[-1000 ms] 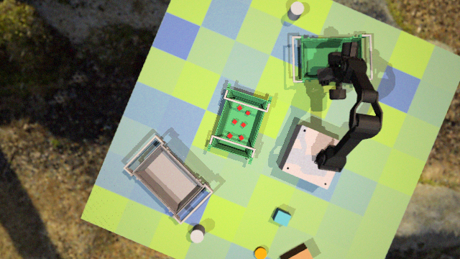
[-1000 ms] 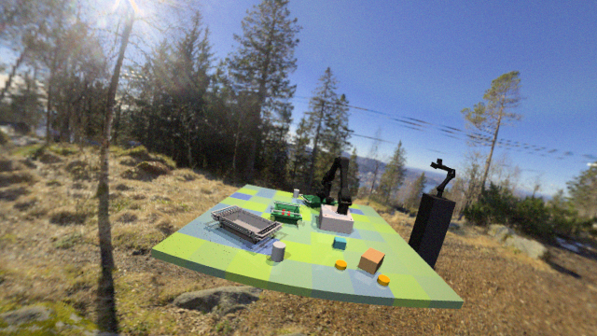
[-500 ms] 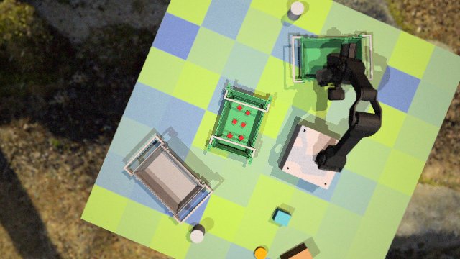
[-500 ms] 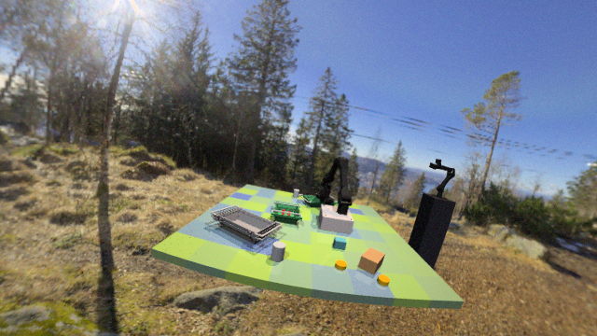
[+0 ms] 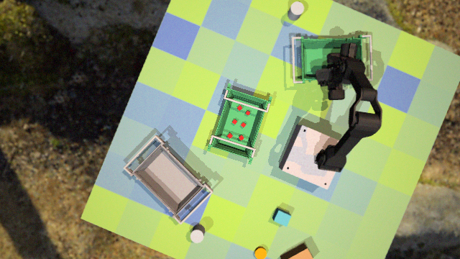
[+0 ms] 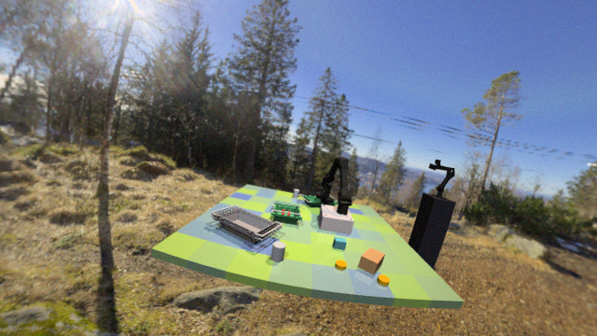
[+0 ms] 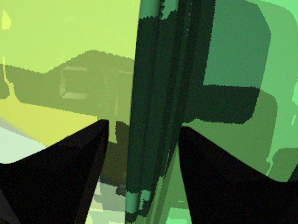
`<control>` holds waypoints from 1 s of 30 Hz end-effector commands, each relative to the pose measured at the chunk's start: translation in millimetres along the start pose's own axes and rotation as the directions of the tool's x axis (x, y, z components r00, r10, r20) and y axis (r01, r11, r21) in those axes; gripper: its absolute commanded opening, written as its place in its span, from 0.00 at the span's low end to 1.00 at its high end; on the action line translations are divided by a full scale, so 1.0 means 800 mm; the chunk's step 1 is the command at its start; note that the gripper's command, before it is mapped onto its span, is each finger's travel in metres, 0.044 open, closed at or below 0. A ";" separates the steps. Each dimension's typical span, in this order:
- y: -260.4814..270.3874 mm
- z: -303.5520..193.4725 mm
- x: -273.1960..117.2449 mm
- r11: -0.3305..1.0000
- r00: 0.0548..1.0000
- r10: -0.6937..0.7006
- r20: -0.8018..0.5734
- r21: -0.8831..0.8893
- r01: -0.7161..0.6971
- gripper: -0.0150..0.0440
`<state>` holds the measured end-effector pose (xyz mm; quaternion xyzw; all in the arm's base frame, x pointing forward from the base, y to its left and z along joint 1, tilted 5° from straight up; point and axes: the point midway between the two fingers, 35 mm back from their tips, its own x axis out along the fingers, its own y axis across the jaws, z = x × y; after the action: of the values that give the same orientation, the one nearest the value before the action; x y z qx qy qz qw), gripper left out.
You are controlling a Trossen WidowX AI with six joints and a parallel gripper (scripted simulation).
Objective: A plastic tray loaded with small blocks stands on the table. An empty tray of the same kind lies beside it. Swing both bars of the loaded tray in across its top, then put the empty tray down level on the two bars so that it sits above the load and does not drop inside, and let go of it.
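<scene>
"The empty green plastic tray (image 5: pixel 313 59) (image 6: pixel 310 201) (image 7: pixel 157 100), where is it seen?"
"On the checkered bench (image 5: pixel 230 194) (image 6: pixel 224 261) (image 7: pixel 65 30); its side wall is straddled by the black claw (image 5: pixel 328 78) (image 6: pixel 324 197) (image 7: pixel 144 124)."
"Clamped?"
"No, fingertips are held apart."

We're outdoors here, out in wooded hill country under a deep blue sky (image 6: pixel 420 47), with the sun (image 6: pixel 126 6) glaring in at the upper left! Tall, dark conifers (image 6: pixel 263 70) crowd the left and middle, and a lone, thin-crowned pine (image 6: pixel 496 109) stands over to the right. Look between the trees: pale, hazy hills (image 6: pixel 368 163) far off, with wires (image 6: pixel 410 120) strung across the sky. Down low it's dry, tawny grass (image 6: pixel 61 201), a mossy patch (image 6: pixel 33 317) in the near corner, and a grey rock (image 6: pixel 216 299) just below the table (image 6: pixel 308 291). And from above, rough, mossy ground (image 5: pixel 43 90) shows beyond the table's edges!
</scene>
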<state>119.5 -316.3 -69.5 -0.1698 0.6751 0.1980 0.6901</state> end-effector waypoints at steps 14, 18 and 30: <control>0.002 0.000 0.001 1.000 1.000 0.005 0.002 0.003 -0.005 0.37; 0.002 0.000 0.001 1.000 1.000 0.005 0.002 0.003 -0.005 0.32; -0.002 0.000 -0.066 1.000 1.000 0.005 0.002 0.003 -0.005 0.25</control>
<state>119.6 -317.9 -38.2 -0.1641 0.6747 0.2020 0.6907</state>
